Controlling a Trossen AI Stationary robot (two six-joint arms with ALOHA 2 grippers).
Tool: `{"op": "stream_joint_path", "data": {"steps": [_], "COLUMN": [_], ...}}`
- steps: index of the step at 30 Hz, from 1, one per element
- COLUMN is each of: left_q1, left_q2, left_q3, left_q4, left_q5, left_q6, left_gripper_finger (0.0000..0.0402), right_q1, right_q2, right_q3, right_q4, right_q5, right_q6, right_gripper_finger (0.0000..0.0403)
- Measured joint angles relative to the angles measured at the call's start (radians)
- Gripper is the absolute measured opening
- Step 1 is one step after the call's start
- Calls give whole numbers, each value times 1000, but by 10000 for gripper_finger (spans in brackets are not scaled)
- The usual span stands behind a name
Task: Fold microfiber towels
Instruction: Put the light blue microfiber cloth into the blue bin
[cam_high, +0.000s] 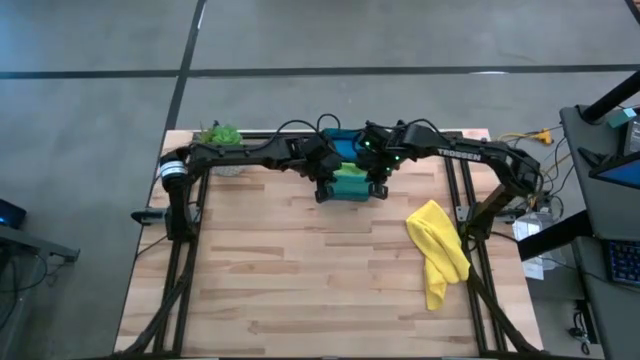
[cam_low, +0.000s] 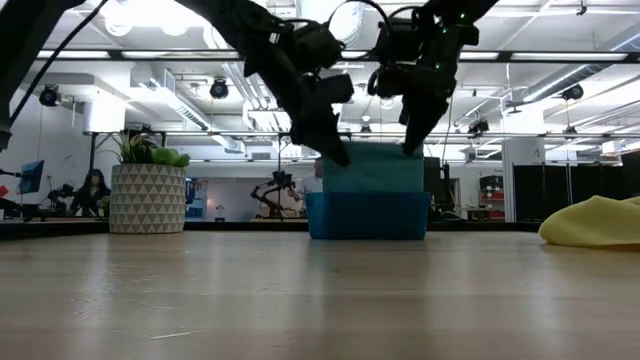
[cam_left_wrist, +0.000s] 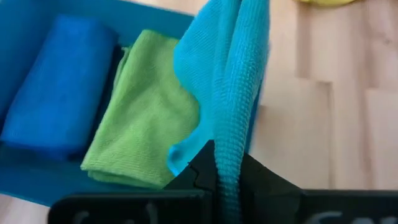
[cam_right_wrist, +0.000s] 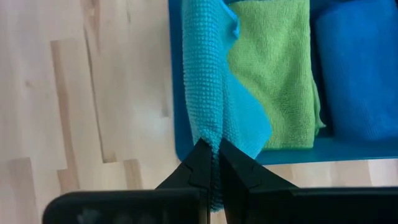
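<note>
Both arms are meeting over the far middle of the table (cam_high: 300, 260), above the blue bin (cam_low: 367, 216). The left gripper (cam_left_wrist: 217, 177) is clamping one end of the teal towel (cam_left_wrist: 233, 74); its fingers are pressed together on the cloth, which is running straight out from between them. The right gripper (cam_right_wrist: 211, 165) is pinching the other end of the same towel (cam_right_wrist: 205, 81), its fingers likewise closed on the fabric.

In the low view the teal towel (cam_low: 375, 168) is hanging as a taut sheet between the two grippers, with the left gripper (cam_low: 335, 152) at its left upper corner and the right gripper (cam_low: 412, 145) at its right upper corner. Its lower edge is reaching down to the bin's rim; whether it is touching the rim cannot be told.

Inside the bin, the lime green towel (cam_left_wrist: 140, 115) is lying folded just beside the hanging teal cloth, and the blue towel (cam_left_wrist: 59, 87) is lying folded on the far side of the green one. The right wrist view is showing the same order: teal, then green (cam_right_wrist: 273, 68), then blue (cam_right_wrist: 357, 68).

The yellow towel (cam_high: 438, 250) is lying crumpled and unfolded on the right part of the table, well apart from both grippers and nearer than the bin. A potted plant (cam_high: 220, 140) is standing at the far left corner.
</note>
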Motion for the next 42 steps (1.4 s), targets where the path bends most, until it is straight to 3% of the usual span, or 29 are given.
{"op": "stream_joint_path", "data": {"steps": [7, 31, 42], "left_q1": [8, 44, 89], "left_q2": [23, 80, 82], "left_q3": [0, -12, -12], "left_q4": [5, 85, 105], "left_q5": [-109, -119, -143], "left_q6": [49, 102, 102], "left_gripper_finger": [0, 1, 86], "right_q1": [-28, -100, -147], "right_q2": [59, 129, 167], "right_q3": [-1, -1, -1], "right_q4": [49, 108, 124], "right_q5": [8, 49, 123], "right_q6": [-9, -84, -41], "right_gripper_finger": [9, 9, 67]}}
